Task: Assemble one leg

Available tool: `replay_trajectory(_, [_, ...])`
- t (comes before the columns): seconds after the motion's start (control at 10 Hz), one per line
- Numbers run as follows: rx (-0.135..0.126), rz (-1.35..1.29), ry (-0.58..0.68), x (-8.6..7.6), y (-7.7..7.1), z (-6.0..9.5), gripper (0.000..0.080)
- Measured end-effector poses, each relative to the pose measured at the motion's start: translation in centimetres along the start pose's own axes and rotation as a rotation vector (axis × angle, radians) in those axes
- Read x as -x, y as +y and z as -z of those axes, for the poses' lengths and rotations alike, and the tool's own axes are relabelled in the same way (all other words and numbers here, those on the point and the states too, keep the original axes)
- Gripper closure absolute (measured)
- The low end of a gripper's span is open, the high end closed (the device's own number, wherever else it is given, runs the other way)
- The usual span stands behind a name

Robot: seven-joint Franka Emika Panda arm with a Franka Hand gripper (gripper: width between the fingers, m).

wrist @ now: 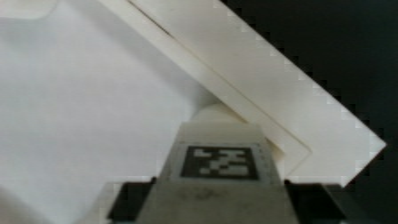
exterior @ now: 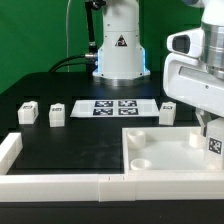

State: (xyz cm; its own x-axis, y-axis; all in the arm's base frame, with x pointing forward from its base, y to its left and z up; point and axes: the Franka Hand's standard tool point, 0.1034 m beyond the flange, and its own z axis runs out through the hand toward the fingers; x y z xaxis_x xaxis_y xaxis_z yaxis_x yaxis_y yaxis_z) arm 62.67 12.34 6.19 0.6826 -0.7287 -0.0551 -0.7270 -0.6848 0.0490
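Black matte surface (exterior: 80, 150) is carrying the large flat white square panel (exterior: 165, 160), where the pincer (wrist: 221, 190) is pinching a small white tagged block-shaped leg (wrist: 222, 160), seemingly positioning it for seating.

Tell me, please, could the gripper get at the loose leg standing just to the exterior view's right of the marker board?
Probably not yet: nothing stands over that loose leg, but the gripper appears shut on a second leg above the panel.
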Motion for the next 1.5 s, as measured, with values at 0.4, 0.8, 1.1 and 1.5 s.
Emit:
replay_trajectory(0.4, [-0.008, 0.405, 0.008, 0.78, 0.0, 0.09, 0.0157])
replay_trajectory(0.8, [-0.002, 0.947, 0.002, 0.88, 0.15, -0.13, 0.015])
replay_trajectory(1.1, [0.027, 1.296, 0.006, 0.56, -0.2, 0.03, 0.015])
replay_trajectory(1.5, [0.028, 1.332, 0.004, 0.36, -0.02, -0.03, 0.0274])
